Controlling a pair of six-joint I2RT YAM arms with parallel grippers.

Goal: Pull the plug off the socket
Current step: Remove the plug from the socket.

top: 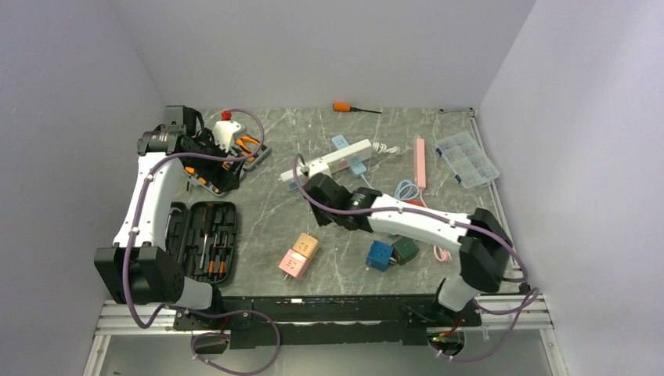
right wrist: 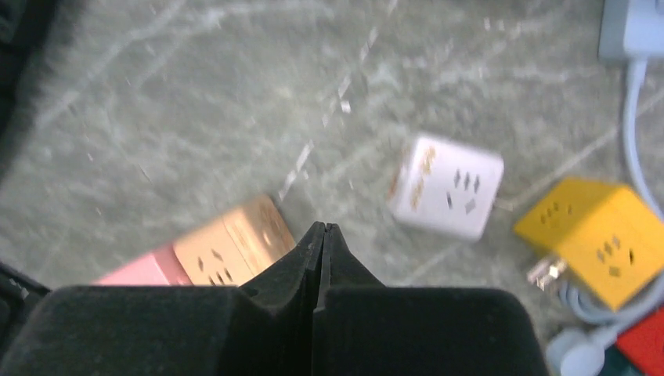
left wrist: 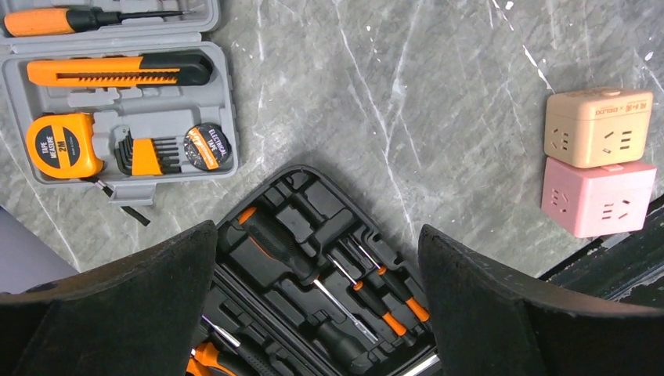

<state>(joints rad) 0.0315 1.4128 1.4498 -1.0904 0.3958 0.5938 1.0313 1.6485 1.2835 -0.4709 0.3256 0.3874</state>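
Observation:
A tan cube socket [top: 306, 246] and a pink cube socket [top: 291, 263] sit pressed together at the table's middle front; both show in the left wrist view [left wrist: 597, 125] [left wrist: 599, 197] and blurred in the right wrist view [right wrist: 235, 243]. My right gripper [right wrist: 322, 227] is shut and empty, held above the table beyond the tan cube, at mid table in the top view [top: 307, 186]. A white cube socket [right wrist: 448, 186] and a yellow cube [right wrist: 595, 235] with bare metal prongs lie ahead of it. My left gripper [left wrist: 317, 235] is open and empty above the black tool case [left wrist: 329, 298].
A grey tool tray [left wrist: 117, 102] with tape measure and knife lies at the back left. A white power strip [top: 329, 160], a pink strip [top: 420, 162], blue and green cubes [top: 391, 252], a clear parts box [top: 467, 158] and an orange screwdriver [top: 344, 107] lie around. Cables [right wrist: 638, 141] run at the right.

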